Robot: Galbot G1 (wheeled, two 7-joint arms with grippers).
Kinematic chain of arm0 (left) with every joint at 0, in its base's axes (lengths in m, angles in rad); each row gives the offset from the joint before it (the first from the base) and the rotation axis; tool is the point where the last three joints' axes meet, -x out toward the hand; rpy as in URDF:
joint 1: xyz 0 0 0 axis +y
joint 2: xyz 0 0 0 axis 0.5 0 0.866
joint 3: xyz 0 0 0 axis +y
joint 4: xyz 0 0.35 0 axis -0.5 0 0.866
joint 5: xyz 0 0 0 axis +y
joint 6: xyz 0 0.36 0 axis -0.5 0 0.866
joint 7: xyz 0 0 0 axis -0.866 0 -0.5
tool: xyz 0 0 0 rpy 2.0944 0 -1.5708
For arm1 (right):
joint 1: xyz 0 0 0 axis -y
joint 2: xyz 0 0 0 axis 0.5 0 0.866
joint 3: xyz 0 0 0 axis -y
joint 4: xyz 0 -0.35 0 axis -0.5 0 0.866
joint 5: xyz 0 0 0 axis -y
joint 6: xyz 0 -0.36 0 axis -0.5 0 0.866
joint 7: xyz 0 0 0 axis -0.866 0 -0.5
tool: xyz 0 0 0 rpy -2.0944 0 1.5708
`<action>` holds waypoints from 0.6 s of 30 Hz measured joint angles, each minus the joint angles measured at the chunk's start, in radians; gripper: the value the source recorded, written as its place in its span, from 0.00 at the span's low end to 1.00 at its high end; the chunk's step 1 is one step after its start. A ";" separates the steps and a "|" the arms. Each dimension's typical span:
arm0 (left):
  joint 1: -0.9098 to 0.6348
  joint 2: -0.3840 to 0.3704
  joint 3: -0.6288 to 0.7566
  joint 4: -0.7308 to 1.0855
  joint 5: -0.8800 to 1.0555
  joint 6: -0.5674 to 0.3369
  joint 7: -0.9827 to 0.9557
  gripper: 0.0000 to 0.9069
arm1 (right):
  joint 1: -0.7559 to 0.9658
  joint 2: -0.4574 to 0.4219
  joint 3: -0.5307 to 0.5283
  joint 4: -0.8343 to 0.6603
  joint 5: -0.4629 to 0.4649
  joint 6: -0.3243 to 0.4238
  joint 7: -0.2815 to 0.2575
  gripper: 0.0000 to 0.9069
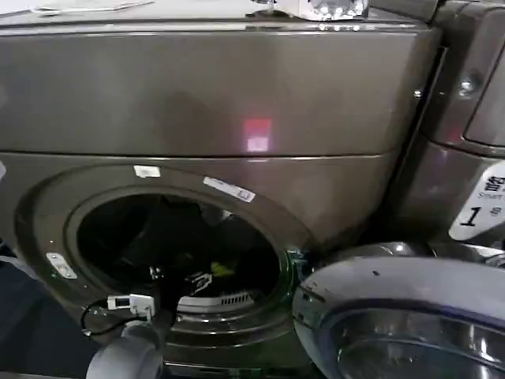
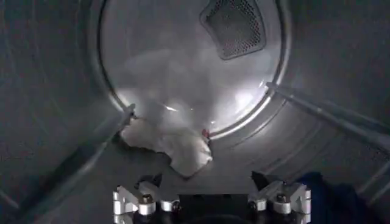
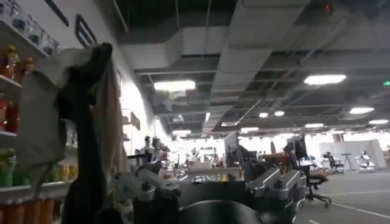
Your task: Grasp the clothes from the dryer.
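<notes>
Reaching into the bronze-grey metal dryer [image 1: 237, 103], the left gripper [image 2: 210, 182], jaws spread, must advance and clamp the white-grey cloth [image 2: 173, 149].

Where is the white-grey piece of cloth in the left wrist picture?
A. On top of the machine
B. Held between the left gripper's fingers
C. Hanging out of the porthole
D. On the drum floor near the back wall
D: the white-grey cloth lies on the dryer drum floor where it meets the back wall, beyond the open left gripper, which is apart from it.
</notes>
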 measured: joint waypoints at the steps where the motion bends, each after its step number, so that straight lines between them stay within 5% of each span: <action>1: -0.012 0.004 -0.003 0.012 0.031 0.000 0.029 1.00 | 0.000 0.000 -0.002 0.002 0.000 0.000 0.000 1.00; 12: -0.155 0.048 -0.037 0.125 0.629 -0.003 0.576 1.00 | -0.012 -0.012 -0.005 0.001 0.001 0.006 -0.003 1.00; 18: -0.250 0.061 -0.048 0.190 0.881 -0.188 0.862 1.00 | -0.009 -0.013 -0.014 0.000 -0.003 0.012 -0.001 1.00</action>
